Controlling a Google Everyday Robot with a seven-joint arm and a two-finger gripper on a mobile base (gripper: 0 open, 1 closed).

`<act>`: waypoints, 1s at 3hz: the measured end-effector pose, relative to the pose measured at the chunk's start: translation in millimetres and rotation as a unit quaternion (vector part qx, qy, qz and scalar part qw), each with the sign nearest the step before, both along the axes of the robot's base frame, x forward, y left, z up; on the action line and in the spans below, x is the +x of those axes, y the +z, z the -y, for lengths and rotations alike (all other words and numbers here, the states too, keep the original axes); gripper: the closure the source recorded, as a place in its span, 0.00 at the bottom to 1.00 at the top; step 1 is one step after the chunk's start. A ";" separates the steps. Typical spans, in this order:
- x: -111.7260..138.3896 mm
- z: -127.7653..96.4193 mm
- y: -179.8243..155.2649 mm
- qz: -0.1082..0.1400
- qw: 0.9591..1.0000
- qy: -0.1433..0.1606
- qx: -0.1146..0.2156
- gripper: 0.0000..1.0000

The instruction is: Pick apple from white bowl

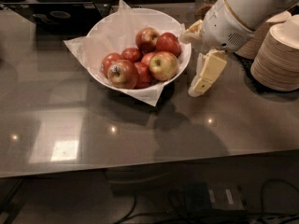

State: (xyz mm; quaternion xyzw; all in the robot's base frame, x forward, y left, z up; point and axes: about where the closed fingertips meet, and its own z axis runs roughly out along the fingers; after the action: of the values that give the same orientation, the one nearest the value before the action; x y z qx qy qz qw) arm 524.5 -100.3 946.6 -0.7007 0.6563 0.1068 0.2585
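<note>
The apple (pixel 163 65) is lying in the bowl (pixel 161 13), toward its right side (the pale one among redder fruit), touching its neighbours. The pincer (pixel 188 65) is hanging just beside the bowl's right rim, over the table (pixel 140 139), its fingers standing apart and gripping nothing. Stacked paper bowls (pixel 278 55) are sitting farther right.

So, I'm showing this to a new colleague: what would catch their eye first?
The white bowl at the back of the counter, heaped with red apples, draws the eye first. The pale yellow-green apple stands out on its right side. Just right of the rim hangs the gripper, touching no fruit, with tan bowls stacked at the right edge.
</note>
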 end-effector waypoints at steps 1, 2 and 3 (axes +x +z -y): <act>5.1 -5.7 0.8 0.011 1.000 -0.004 -0.001 0.28; 10.6 -9.7 3.8 0.024 1.000 -0.008 0.002 0.25; 19.5 -15.2 7.0 0.041 0.999 -0.014 0.009 0.20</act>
State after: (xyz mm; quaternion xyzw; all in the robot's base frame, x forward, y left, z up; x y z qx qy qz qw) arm 544.0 -85.1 953.6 -0.6925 0.6543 0.0807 0.2930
